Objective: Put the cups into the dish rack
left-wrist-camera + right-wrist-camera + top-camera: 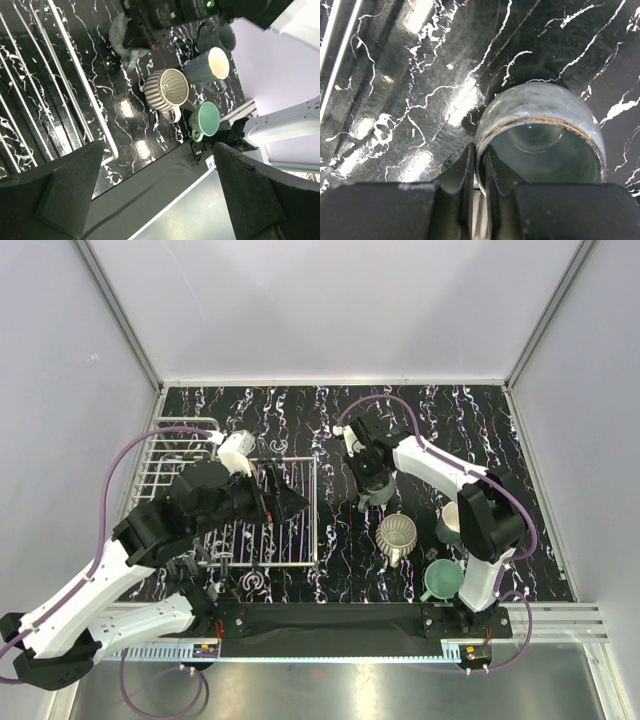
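Five cups sit right of the dish rack [170, 455]. Over the rack, the left gripper [160, 190] hangs spread wide and empty. Just right of the rack, the right gripper [479, 165] is clamped thin on the rim of a grey-teal cup [540, 135], one finger inside. I'd say lift straight and clear the rack's edge wire before lowering.

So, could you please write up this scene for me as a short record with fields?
left pincer: open, empty, over the rack
right pincer: shut on the rim of a grey cup
loose cups on the table: ribbed cup, green cup, teal cup, dark green cup
cups in rack: none visible
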Action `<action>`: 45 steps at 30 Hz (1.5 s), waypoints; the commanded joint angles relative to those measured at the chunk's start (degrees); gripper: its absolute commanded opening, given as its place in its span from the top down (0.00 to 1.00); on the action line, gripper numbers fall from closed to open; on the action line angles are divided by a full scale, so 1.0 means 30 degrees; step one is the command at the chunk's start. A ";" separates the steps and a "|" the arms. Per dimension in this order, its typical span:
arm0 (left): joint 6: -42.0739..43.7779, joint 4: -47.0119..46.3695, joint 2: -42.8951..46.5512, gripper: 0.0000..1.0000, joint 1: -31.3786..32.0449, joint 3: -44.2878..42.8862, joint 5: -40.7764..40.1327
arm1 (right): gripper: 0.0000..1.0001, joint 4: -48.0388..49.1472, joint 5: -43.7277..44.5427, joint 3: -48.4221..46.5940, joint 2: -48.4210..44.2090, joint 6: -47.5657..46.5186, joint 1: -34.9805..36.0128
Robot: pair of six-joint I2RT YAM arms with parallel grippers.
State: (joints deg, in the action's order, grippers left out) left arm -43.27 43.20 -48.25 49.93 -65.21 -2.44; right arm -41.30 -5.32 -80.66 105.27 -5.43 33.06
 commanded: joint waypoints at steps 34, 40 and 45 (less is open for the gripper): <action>0.0621 0.1594 -1.5724 0.25 0.0289 -1.0571 -0.5954 | 0.11 -0.3754 0.5672 0.3770 -1.0915 1.2095 -0.6565; 0.1326 0.4669 -2.1990 0.39 0.0495 -1.7280 -0.5926 | 0.10 -0.3929 0.5174 0.4065 -1.2531 1.1655 -0.6830; 0.1268 0.4001 -2.3525 0.43 0.0612 -1.7728 -0.4991 | 0.10 -0.3549 0.3857 0.4592 -1.3293 1.1420 -0.6830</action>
State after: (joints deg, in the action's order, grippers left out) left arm -40.38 54.15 -118.76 51.44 -116.05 -17.87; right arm -54.13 10.22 -67.90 66.81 29.58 12.47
